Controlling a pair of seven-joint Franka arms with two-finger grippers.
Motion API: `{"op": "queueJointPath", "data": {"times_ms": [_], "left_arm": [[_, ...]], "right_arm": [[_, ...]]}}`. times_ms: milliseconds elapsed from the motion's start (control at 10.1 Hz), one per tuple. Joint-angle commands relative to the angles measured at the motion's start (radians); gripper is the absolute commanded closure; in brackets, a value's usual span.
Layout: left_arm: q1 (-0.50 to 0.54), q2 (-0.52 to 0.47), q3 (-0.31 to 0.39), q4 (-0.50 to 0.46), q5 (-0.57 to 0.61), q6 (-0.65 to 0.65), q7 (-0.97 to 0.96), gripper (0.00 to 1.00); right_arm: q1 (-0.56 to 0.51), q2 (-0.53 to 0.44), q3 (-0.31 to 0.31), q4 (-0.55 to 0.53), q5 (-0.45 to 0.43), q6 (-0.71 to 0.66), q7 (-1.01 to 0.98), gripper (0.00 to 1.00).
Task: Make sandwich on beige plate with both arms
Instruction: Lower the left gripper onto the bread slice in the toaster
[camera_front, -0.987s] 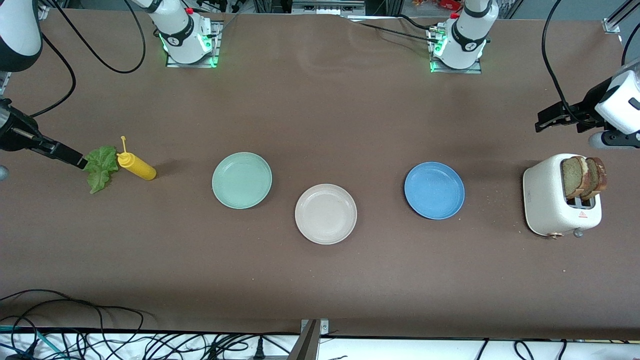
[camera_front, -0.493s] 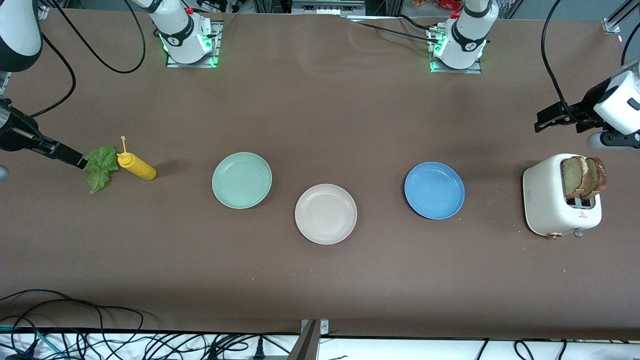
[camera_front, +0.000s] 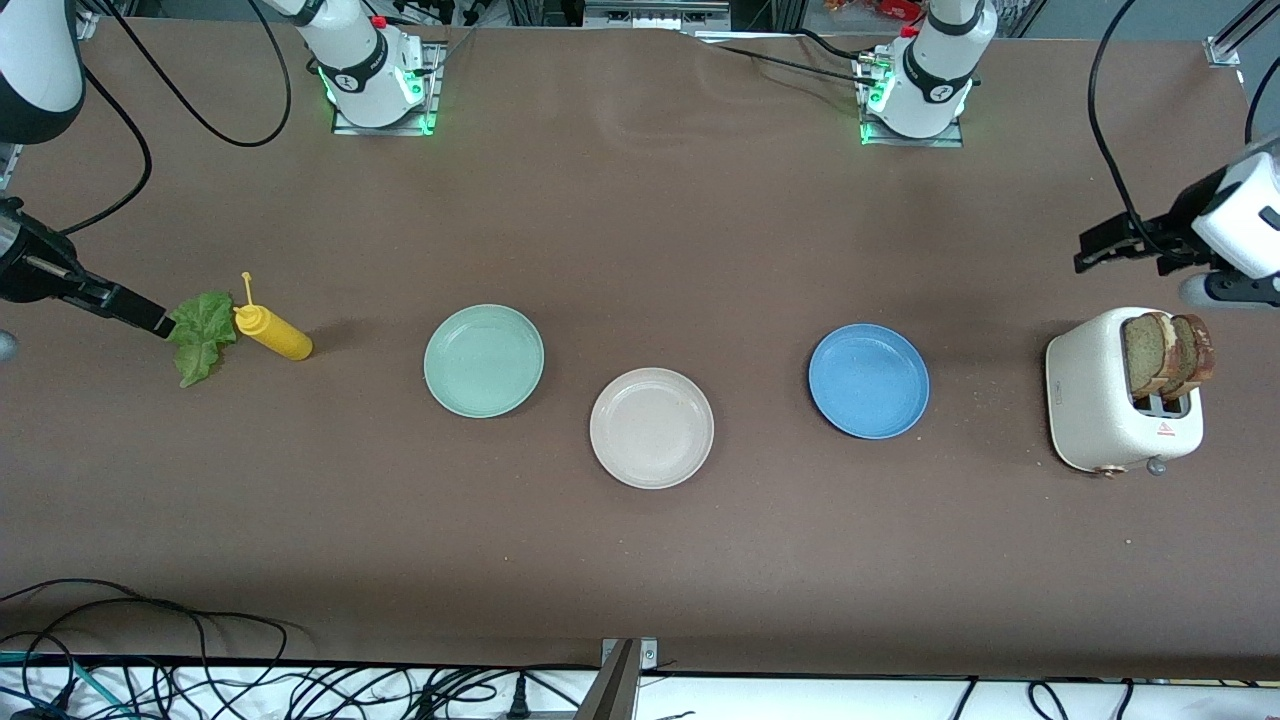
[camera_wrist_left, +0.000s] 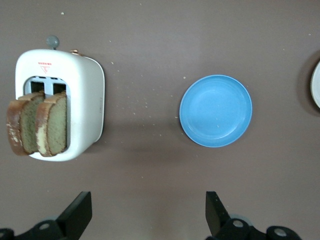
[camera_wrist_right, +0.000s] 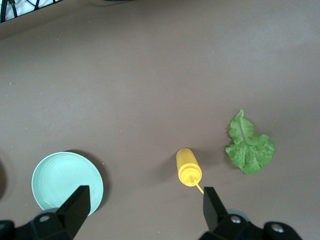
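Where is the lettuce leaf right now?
The lettuce leaf lies flat on the table at the right arm's end, right beside the yellow squeeze bottle, well away from the beige plate.

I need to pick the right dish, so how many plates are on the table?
3, in a row: the green plate toward the right arm's end, the beige plate in the middle and nearest the front camera, the blue plate toward the toaster.
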Motion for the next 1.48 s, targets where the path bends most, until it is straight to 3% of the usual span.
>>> {"op": "queueJointPath", "data": {"times_ms": [0,197,395,1382], "left_arm": [[0.090,0.035,-0.004,-0.025,0.016,0.092,0.130,0.00],[0.123,0.074,-0.004,-0.029,0.016,0.149,0.178,0.00],[0.146,0.079,-0.004,-0.103,0.017,0.253,0.181,0.00],[0.229,0.109,-0.004,-0.241,0.016,0.467,0.273,0.00]], "right_arm": [[-0.005,-0.004,0.000,-0.003,0.022,0.005,-0.018,0.00],[-0.005,-0.004,0.000,-0.003,0.022,0.005,-0.019,0.00],[-0.005,-0.004,0.000,-0.003,0.022,0.005,-0.019,0.00],[-0.005,-0.004,0.000,-0.003,0.022,0.007,-0.018,0.00]]}}
